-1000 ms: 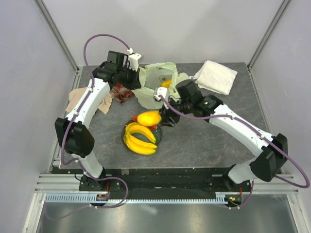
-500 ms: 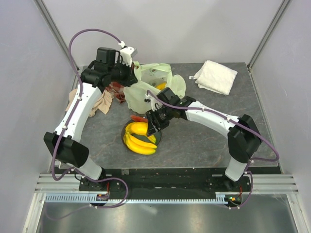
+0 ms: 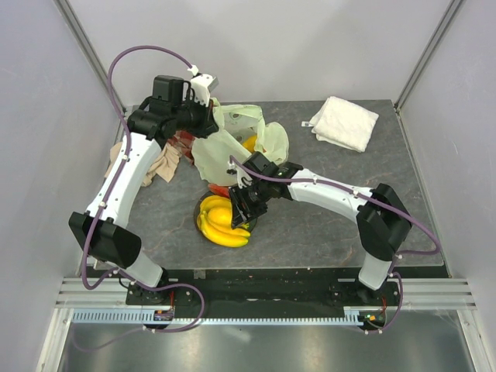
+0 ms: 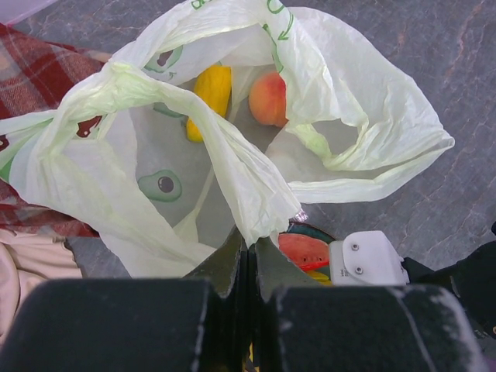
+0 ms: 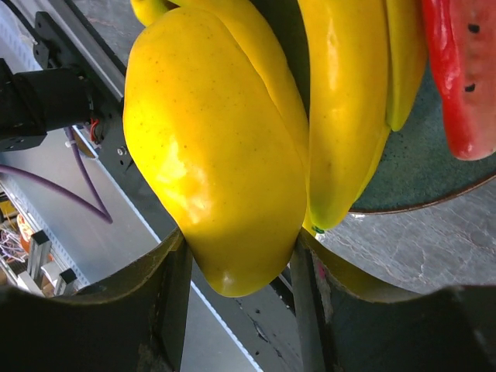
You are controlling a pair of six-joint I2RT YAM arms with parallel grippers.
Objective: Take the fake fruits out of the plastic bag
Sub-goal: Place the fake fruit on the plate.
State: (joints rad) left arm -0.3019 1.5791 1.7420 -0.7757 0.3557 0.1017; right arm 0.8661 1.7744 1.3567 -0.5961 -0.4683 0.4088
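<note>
Grey stone-look table [image 3: 325, 225] under you, your left gripper [image 4: 249, 254] pinches a fold of the plastic bag [image 4: 372, 116] far left so its mouth gapes on a peach [image 4: 267, 98] and a yellow fruit [image 4: 211, 89], while your right gripper [image 5: 240, 260] clamps an oblong yellow fruit [image 5: 217, 147] at the near plate [image 5: 434, 174] holding banana bunch [image 5: 349, 116] and watermelon slice [image 5: 457, 77]

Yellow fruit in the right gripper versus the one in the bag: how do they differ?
The gripped yellow fruit is clamped in the right gripper beside the banana bunch; the bagged yellow fruit lies loose in the plastic bag beside the peach. The gripped one shows plainly, the bagged one partly hidden by film. Both glossy yellow.
</note>
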